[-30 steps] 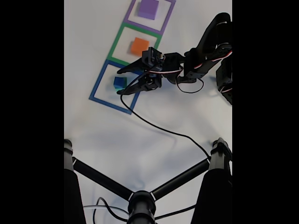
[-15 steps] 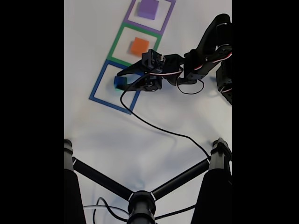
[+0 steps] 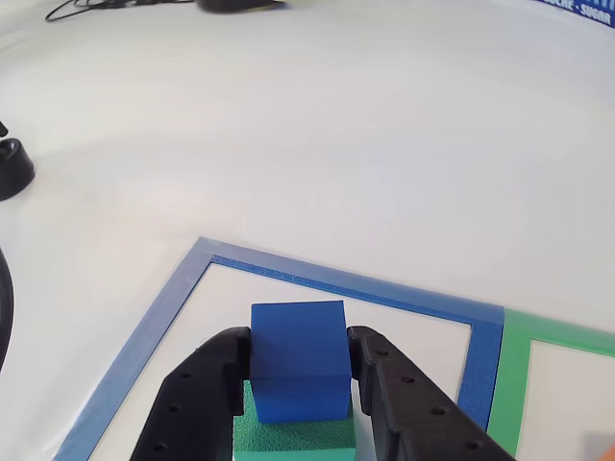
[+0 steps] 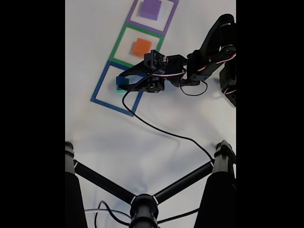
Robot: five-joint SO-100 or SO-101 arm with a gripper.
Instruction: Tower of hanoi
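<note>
Work surface: a white table [image 4: 156, 142], matt and unmarked apart from three tape squares laid in a row; black tripod legs [image 4: 142, 190] stand on it well below the blue tape outline [image 4: 102, 81] in the fixed view, and a black cable [image 4: 166, 130] trails between the two; blue lettering at the top right edge of the other view is cut off and unreadable. Arm [image 4: 209, 52]: black, reaching in from the right of the blue tape outline. Purple slab [image 4: 151, 8]: inside the purple outline, farthest from the blue one; orange block [image 4: 141, 46]: inside the adjoining green outline. Green block [image 3: 293, 437]: inside the blue tape outline, directly beneath the blue cube [image 3: 299, 360], which is lifted off it. Gripper [image 3: 299, 370]: jaws narrowed onto the cube's two sides, fingers [image 3: 226, 370] touching it.
</note>
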